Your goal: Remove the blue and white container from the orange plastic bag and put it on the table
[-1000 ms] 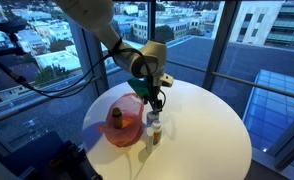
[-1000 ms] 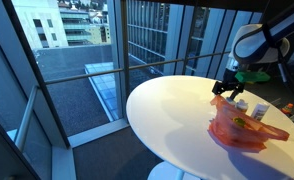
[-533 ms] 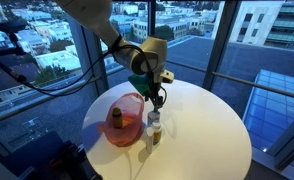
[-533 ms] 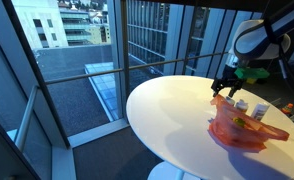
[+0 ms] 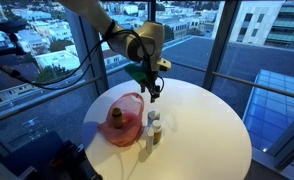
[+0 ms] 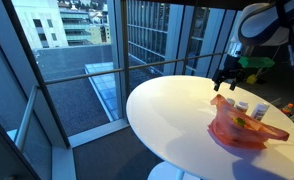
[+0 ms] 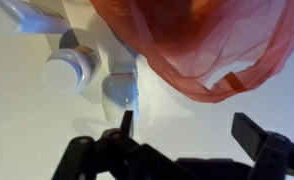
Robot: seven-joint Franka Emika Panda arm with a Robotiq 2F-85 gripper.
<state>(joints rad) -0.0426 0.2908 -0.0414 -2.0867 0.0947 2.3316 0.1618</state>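
Gripper point(image 7: 187, 126) hovers empty, jaws apart, above blue and white container point(image 7: 120, 92) standing beside orange plastic bag point(image 7: 207, 45). Placement appears complete; retract upward.

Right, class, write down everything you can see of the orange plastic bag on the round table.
The orange plastic bag is thin, translucent, orange-red film, crumpled and slumped on the white round table, near its edge. A handle loop stands up off the tabletop in the wrist view. A brownish item shows inside it. Small containers stand close beside it; whether they touch cannot be told. The open tool hangs above, clear of the bag.
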